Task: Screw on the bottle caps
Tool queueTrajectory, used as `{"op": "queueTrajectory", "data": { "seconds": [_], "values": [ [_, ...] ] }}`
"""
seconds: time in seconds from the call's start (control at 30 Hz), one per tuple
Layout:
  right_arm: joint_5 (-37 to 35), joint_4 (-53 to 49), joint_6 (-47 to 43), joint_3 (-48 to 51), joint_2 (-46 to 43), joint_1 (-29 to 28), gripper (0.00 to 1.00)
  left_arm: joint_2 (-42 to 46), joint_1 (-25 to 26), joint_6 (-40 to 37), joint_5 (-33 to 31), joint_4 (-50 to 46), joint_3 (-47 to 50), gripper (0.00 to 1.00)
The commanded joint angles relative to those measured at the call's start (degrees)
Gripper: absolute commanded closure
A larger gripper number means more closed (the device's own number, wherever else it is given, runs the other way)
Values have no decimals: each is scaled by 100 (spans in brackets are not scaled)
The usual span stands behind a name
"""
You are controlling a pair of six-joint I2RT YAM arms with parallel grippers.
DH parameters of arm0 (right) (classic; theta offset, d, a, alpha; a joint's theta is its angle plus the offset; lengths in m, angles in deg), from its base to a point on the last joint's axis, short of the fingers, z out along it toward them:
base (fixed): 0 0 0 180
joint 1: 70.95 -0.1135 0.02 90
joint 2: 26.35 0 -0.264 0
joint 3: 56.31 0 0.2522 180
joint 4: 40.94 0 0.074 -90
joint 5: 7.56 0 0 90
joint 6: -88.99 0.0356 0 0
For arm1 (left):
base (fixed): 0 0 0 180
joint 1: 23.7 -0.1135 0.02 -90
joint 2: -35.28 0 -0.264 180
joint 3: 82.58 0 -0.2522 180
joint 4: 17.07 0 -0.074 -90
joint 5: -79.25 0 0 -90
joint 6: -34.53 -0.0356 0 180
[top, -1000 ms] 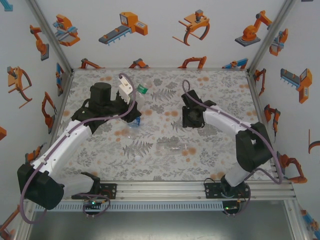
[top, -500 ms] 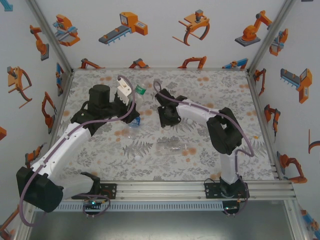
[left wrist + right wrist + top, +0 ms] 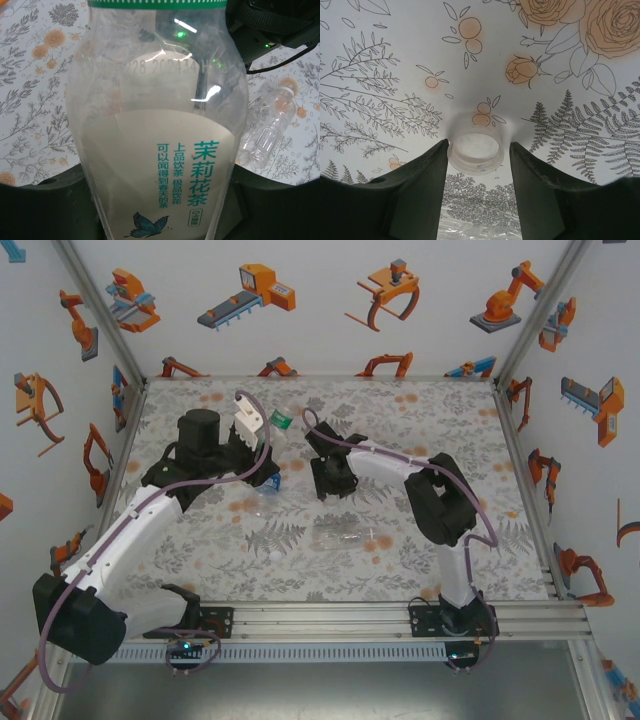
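Slippage risk: right gripper (image 3: pixel 479 150), slightly spread around small white round plastic cap (image 3: pixel 475 155), may flick it away; left gripper (image 3: pixel 159 175) pinches pale green-labelled plastic bottle (image 3: pixel 160 125).

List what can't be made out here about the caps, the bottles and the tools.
- Left wrist view: the green label band is cut by the top edge, so how far it runs up the labelled bottle is unclear.
- Top view: the right gripper covers the white cap between its fingers.
- Top view: the white speck on the mat is too small to call a cap.
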Motion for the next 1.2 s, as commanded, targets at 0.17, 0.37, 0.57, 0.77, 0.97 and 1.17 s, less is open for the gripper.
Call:
{"op": "queueTrajectory", "data": {
  "seconds": [0.17,0.37,0.57,0.77,0.97,1.17],
  "values": [
    [-90,-231,40,-138,-525,-60,50,108,-26,53,136,120,-18,100],
    [31,-160,117,-97,-463,-74,50,105,-25,64,171,154,-22,100],
    [60,-102,166,-16,-407,-82,50,107,-21,76,154,158,-18,100],
    [94,-66,161,-13,-310,-82,50,77,-20,90,166,158,-26,100],
    [129,-32,165,-22,-216,-82,50,62,-21,87,163,162,-25,100],
    [122,-22,166,-21,-170,-82,50,31,-25,101,196,172,-32,100]
  ]
}}
